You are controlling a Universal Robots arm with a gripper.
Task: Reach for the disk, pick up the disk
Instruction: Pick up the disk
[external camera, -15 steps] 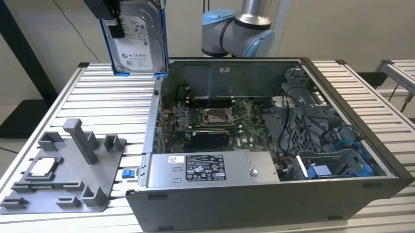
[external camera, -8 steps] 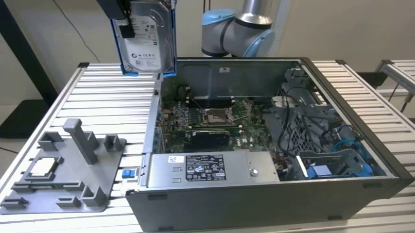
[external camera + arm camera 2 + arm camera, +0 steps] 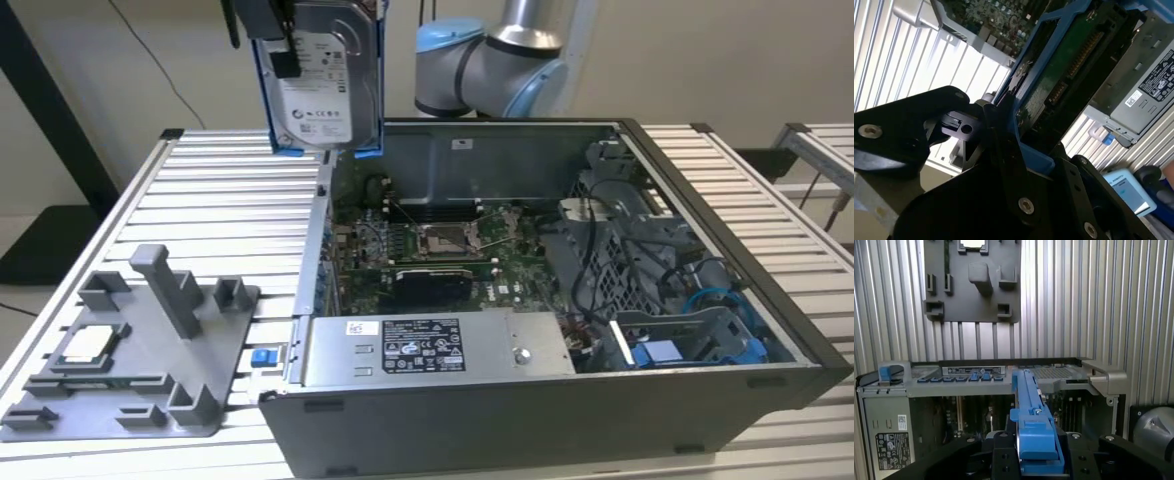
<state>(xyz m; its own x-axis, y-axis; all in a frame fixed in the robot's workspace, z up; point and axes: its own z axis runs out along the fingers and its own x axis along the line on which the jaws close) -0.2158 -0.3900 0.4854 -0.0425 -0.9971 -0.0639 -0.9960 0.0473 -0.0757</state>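
Note:
The disk (image 3: 324, 85), a silver-grey drive with a white label in a blue carrier, hangs upright in the air above the back left corner of the open computer case (image 3: 747, 300). My gripper (image 3: 278, 45) is shut on it from above, with black fingers (image 3: 1004, 135) clamped on the blue carrier. In the second wrist view the disk (image 3: 1064, 75) shows its green circuit-board side. In the first wrist view the disk (image 3: 1033, 420) is edge-on between the gripper's (image 3: 1036, 460) black jaws, above the case.
A grey plastic fixture (image 3: 147, 360) with posts lies on the slatted table at the exterior view's left, carrying a small white-topped chip (image 3: 91, 343). Inside the case are the motherboard (image 3: 441, 250), the power supply (image 3: 427, 345) and blue-trimmed drive bays (image 3: 694, 335). The arm's base (image 3: 487, 60) stands behind.

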